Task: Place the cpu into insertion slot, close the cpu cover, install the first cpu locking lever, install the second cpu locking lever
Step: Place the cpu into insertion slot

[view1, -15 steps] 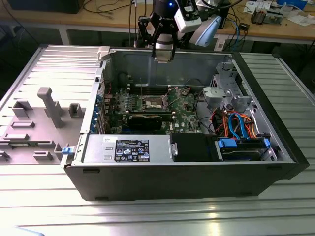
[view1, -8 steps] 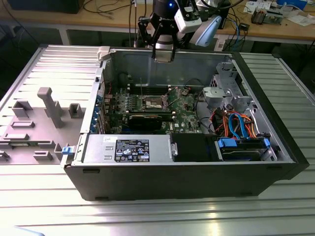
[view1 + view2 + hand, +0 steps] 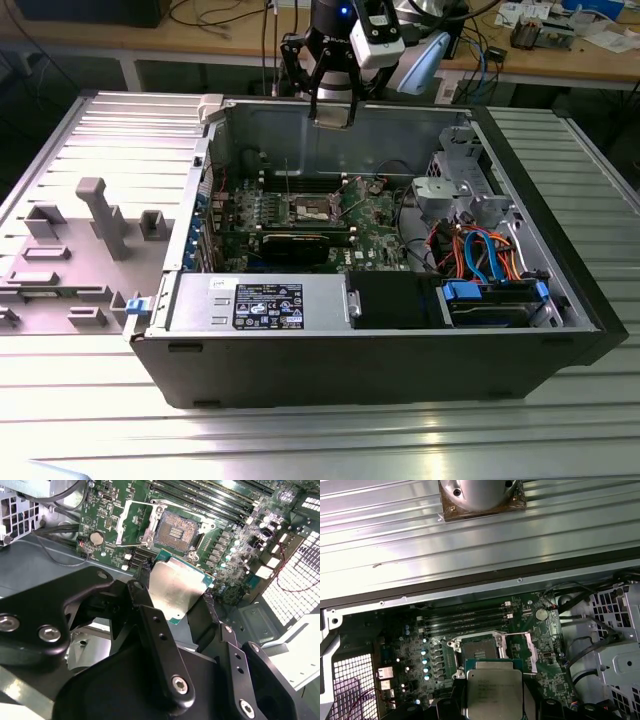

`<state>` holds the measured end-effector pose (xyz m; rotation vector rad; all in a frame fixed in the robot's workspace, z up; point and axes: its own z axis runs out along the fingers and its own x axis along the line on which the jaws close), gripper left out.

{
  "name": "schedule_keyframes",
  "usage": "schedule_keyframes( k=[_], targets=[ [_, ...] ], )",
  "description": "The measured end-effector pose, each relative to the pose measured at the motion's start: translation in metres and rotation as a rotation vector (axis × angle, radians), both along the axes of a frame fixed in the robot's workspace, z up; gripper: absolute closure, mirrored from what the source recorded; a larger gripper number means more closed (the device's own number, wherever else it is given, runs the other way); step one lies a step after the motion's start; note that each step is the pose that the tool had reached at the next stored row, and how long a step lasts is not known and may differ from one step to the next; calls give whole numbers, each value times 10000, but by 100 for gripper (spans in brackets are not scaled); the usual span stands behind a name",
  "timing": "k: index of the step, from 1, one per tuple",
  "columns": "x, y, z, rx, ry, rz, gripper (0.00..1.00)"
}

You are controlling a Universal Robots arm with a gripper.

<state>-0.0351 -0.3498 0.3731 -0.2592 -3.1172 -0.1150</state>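
My gripper hangs above the open computer case, shut on the cpu, a silver-topped square chip held flat between the two black fingers. The same cpu sits in the first wrist view just short of the insertion slot. The insertion slot on the green motherboard lies bare, its dark contact field exposed. The cpu cover, a thin metal frame with a window, is flipped open beside the slot. In the exterior view the slot is below the gripper.
Long black memory slots run beside the socket. The case walls surround the board. A power supply, a blue drive cage and orange and blue cables fill the near side. A grey fixture plate lies at the exterior view's left.
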Motion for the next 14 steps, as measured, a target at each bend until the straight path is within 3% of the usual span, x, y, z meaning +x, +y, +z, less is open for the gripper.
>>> schedule_keyframes(
  k=[14],
  targets=[
    [0, -1, 0, -7, 0, -89, 46]
  ],
)
